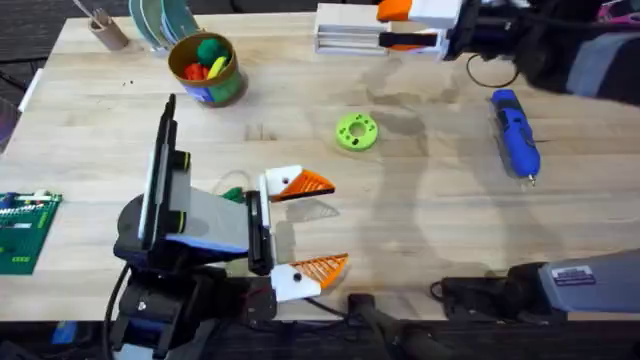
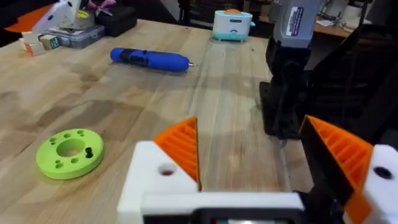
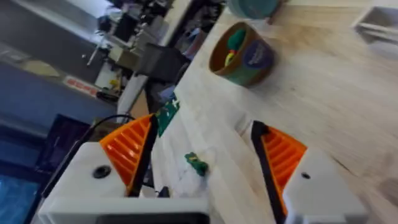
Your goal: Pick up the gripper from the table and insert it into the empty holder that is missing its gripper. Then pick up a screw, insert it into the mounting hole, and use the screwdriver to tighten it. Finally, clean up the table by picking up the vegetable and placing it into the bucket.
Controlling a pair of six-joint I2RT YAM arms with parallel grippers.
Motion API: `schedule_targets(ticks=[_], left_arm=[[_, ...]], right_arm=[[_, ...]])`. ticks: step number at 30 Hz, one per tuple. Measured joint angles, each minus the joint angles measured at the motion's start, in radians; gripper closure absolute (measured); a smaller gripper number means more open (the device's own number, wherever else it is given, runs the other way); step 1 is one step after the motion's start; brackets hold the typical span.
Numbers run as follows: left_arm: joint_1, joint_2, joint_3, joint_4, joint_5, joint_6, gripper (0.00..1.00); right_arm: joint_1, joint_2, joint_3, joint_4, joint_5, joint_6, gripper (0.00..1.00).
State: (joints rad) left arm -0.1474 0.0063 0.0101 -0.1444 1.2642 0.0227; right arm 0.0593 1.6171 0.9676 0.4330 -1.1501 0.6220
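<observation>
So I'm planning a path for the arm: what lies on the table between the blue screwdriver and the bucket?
The lime-green disc lies between the screwdriver and the bucket, seen overhead; otherwise bare wood.

arms: black, grey links | tool (image 1: 305, 225): white mounts, orange ribbed pads | cables: black

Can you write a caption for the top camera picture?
Open left gripper hovers beside the lime-green disc; blue screwdriver lies right.
</observation>
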Motion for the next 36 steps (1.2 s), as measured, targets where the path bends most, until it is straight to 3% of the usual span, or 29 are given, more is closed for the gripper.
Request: schedule_targets(ticks=[5, 8, 11, 15, 25, 31, 36], left_arm=[[0.0, 0.0, 0.0, 0.0, 0.0, 0.0, 0.008], [0.0, 0.0, 0.0, 0.0, 0.0, 0.0, 0.008], [0.0, 0.0, 0.0, 0.001, -0.002, 0.0, 0.008], [0.0, 0.0, 0.0, 0.006, -0.02, 0.0, 0.008], [0.0, 0.0, 0.0, 0.014, -0.061, 0.0, 0.008], [0.0, 0.0, 0.0, 0.014, -0.064, 0.0, 0.008], [0.0, 0.0, 0.0, 0.014, -0.064, 0.0, 0.008]], right_arm=[[-0.012, 0.0, 0.125, -0.413, 0.102, -0.21, 0.042], [0.002, 0.0, 0.205, -0.705, 0.243, -0.373, 0.043], [0.027, -0.004, 0.259, -0.858, 0.359, -0.506, 0.043], [0.056, -0.033, 0.281, -0.943, 0.438, -0.619, 0.042], [0.116, -0.129, 0.283, -1.107, 0.637, -0.728, 0.042], [0.135, -0.23, 0.289, -1.087, 0.684, -0.754, 0.042], [0.135, -0.239, 0.294, -1.098, 0.694, -0.758, 0.043]])
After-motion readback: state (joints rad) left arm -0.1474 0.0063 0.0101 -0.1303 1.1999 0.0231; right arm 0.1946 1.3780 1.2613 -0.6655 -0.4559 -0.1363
